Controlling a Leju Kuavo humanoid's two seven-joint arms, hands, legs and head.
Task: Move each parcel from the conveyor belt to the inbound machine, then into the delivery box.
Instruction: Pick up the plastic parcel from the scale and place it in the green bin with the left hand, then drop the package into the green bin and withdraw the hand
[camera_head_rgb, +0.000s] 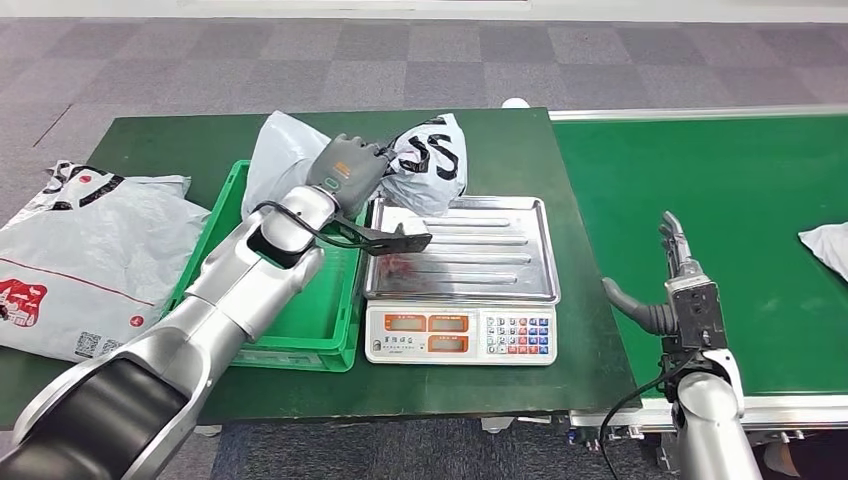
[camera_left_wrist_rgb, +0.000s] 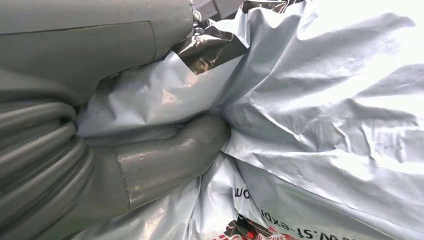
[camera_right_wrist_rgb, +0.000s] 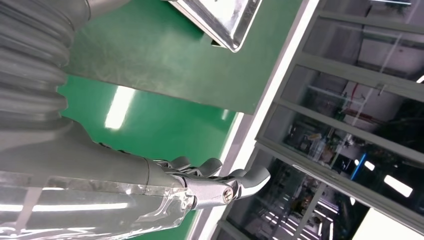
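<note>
My left hand (camera_head_rgb: 347, 170) grips a crumpled grey-white plastic parcel (camera_head_rgb: 436, 160) with black lettering, held over the far edge of the green crate (camera_head_rgb: 300, 318) and the far left corner of the scale's steel tray (camera_head_rgb: 470, 250). In the left wrist view my thumb (camera_left_wrist_rgb: 170, 160) presses into the parcel's (camera_left_wrist_rgb: 320, 110) folds. My right hand (camera_head_rgb: 678, 285) hovers with fingers apart and nothing in it over the left edge of the green conveyor belt (camera_head_rgb: 720, 170); the right wrist view shows the same hand (camera_right_wrist_rgb: 210, 181) bare. A second white parcel (camera_head_rgb: 826, 246) lies on the belt at the far right.
The electronic scale (camera_head_rgb: 460, 333) stands on the green table (camera_head_rgb: 180, 140) between crate and belt. A large grey parcel (camera_head_rgb: 90, 260) with red print lies at the table's left end. Beyond the table is grey carpet floor.
</note>
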